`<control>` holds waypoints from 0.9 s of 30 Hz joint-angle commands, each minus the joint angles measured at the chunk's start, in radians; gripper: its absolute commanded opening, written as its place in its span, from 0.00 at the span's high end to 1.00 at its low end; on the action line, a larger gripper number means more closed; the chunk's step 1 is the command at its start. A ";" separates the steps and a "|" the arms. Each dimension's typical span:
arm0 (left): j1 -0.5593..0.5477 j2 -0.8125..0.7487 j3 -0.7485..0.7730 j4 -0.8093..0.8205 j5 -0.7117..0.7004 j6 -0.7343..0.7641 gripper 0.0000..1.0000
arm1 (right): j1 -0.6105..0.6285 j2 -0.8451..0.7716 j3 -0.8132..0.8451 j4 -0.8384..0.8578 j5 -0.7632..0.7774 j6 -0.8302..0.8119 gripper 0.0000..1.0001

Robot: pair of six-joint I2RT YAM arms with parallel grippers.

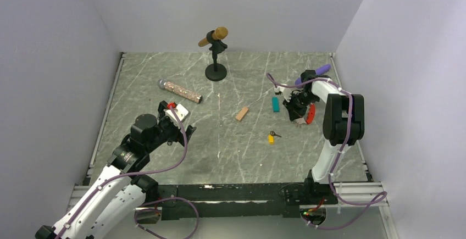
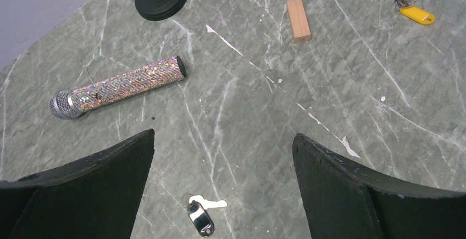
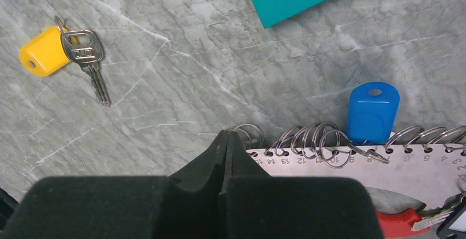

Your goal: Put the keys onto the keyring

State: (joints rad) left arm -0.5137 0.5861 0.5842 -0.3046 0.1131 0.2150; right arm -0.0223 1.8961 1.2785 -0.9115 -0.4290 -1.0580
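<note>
The right gripper is clenched at the edge of the keyring, on the right; whether a loop is pinched cannot be told. The left gripper is held released over the black key, which should be straddled squarely before closing.

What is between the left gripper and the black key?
Nothing visible. The black key lies on bare table under the open left gripper; the microphone and wooden block lie farther off.
</note>
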 commanded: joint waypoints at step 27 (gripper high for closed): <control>0.012 0.005 0.035 0.025 0.024 -0.008 0.00 | 0.053 -0.128 0.032 0.072 0.034 0.132 0.79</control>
State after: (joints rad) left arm -0.5091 0.5873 0.5842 -0.3046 0.1165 0.2150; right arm 0.0273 1.8748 1.2812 -0.8795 -0.3759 -0.9825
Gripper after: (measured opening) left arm 0.994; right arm 0.212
